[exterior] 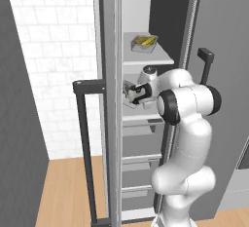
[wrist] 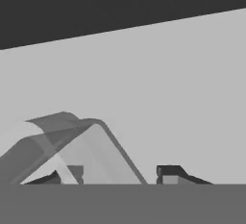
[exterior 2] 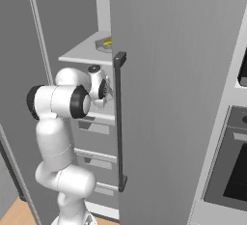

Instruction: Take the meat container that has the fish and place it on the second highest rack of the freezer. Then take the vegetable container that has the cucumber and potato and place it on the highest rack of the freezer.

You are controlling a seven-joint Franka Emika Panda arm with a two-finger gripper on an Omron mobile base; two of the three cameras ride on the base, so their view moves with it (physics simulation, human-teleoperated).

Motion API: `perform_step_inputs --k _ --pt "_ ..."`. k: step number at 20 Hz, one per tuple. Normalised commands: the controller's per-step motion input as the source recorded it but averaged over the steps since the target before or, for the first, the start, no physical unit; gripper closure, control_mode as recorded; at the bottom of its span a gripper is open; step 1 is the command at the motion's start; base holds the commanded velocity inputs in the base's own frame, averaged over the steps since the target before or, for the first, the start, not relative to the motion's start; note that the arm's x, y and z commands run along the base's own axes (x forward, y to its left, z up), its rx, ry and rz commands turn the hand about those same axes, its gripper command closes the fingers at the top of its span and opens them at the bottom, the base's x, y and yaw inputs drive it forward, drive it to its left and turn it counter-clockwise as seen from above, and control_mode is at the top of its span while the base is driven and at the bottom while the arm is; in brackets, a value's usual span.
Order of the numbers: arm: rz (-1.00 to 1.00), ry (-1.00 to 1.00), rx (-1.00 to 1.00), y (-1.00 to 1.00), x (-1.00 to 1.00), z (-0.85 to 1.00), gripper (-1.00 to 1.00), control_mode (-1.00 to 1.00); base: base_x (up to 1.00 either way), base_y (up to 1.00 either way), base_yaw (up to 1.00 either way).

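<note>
Freezer [exterior: 214,26], door swung wide; arm reaching into its upper compartment.

Item: vegetable tray [exterior: 144,43], yellowish and greenish pieces inside, resting on the highest rack [exterior: 148,58], above the claw and slightly beyond it. Judged placed.

Item: second tray [wrist: 72,146], pale grey, tilted, one corner raised, just ahead of the claw's tip on the second rack [exterior: 141,116]. Contents not visible; probably the fish container, though the view is too poor to confirm.

Claw [exterior: 130,94]: fingers parted, one dark tip [wrist: 175,172] standing clear beside the tray wall, the other at its near edge. Reads as released or releasing; no firm grip seen.

Progress: both containers appear to be inside the freezer on separate racks. Remaining, by judgement: tray to settle flat, arm to back out.

Arm pose: elbow bent high outside the compartment, forearm level, wrist turned inward toward the shelf, claw pointing into the freezer between the two racks.
</note>
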Motion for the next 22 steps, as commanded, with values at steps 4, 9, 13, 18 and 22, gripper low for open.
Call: perform_step_inputs --k 4,9,13,18,22 --pt "-0.05 -0.28 -0.01 0.02 -0.64 0.23 -1.0 -1.0 0.0 0.0 0.0" --pt "-0.02 -0.19 0.02 0.0 -0.46 0.76 -1.0 -1.0 0.0 0.0 0.0" --pt "0.0 -0.12 0.04 -0.05 -0.87 0.65 -1.0 -1.0 0.0 0.0 0.0" --pt "0.03 -0.01 0.0 -0.02 -1.0 0.19 -1.0 -1.0 0.0 0.0 0.0" --pt "0.05 0.0 0.0 0.0 -1.0 0.51 -1.0 -1.0 0.0 0.0 0.0"
